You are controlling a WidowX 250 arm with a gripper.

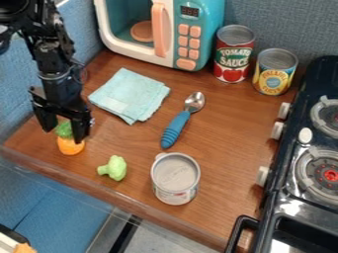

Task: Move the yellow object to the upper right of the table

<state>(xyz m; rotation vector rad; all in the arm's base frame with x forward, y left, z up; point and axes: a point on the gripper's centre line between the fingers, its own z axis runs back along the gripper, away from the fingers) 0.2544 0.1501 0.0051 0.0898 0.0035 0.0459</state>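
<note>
At the near side of the wooden table (218, 207), you have a pale-topped can (176, 175) standing upright. To its left lies a light green toy broccoli (116, 168), well apart from it and short of the front edge.

Farther back, near the table's left edge, is your task item: the yellow-orange toy vegetable (70, 146) with a green top. Your gripper (63, 135) hangs over it from the upper left, pointing down. The claw is spread, one finger on either side of the green top — the item sits between them, its rounded yellow-orange end toward the camera. Contact between finger and item cannot be confirmed from this angle.

At mid-table you have a spoon (177, 127) lying at a slant, blue handle toward the camera, metal bowl toward the far side. Left of it a light turquoise cloth (129, 95) lies folded, near the spoon but apart.

Along the right side stands a black toy stove (290, 222); pale knobs face the table, and the nearer of its two visible burners (323, 170) has a red centre.

At the far side you have two upright cans side by side, a red-labelled can (233, 54) and, right of it, a yellow-labelled can (274, 72). Left of both stands a teal and cream toy microwave (208, 29) with a pink handle — a round pink plate (142, 31) is visible inside.
</note>
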